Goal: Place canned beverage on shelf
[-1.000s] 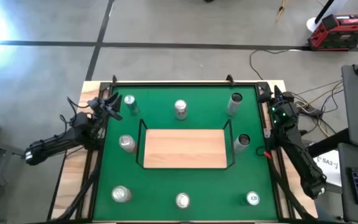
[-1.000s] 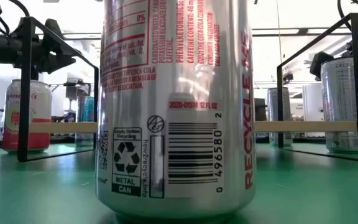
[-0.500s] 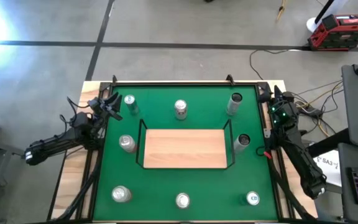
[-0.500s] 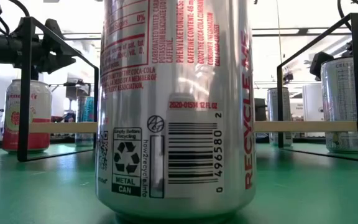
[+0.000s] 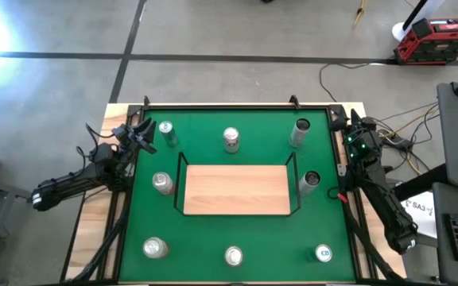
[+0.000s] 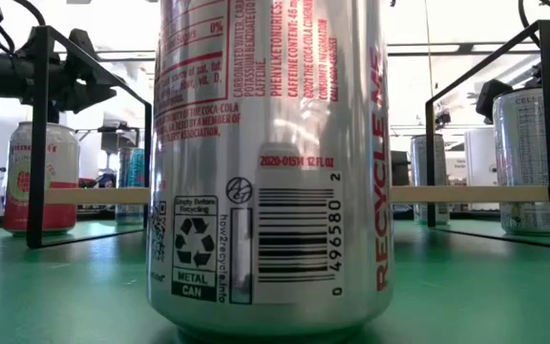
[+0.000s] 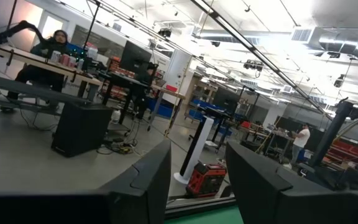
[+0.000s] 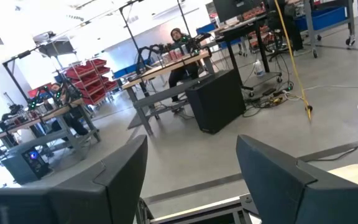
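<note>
On the green table (image 5: 237, 230), left to right: left gripper (image 5: 145, 135) parked over the far-left corner, fingers (image 7: 145, 180) part open on nothing, aimed out at the room. Just beside it, a teal can (image 5: 166, 131) near the far-left corner; farther along the left edge, a red-and-white can (image 5: 162, 183) right outside the shelf's left rail; at the near-left corner, a third can (image 5: 155, 248). In the middle, the shelf (image 5: 237, 189), a light-wood board ringed by thin black wire rail, bare of any can. Beyond its far rail, a can (image 5: 230, 140) upright by the middle of the far edge. At the middle of the near edge, a silver can with red print (image 5: 234, 256), looming across most of the low view (image 6: 273, 162), barcode and recycling mark facing that camera. Toward the right: a tall slim can (image 5: 300, 133) near the far-right corner; a dark-topped can (image 5: 309, 182) touching or nearly touching the shelf's right rail from outside, cannot tell which; a can with a teal-marked top (image 5: 324, 253) at the near-right corner. Past the right edge, right gripper (image 5: 350, 125) held by the far-right corner, also part open and empty, fingers (image 8: 120, 171) pointing off into the room with its desks and seated people.
</note>
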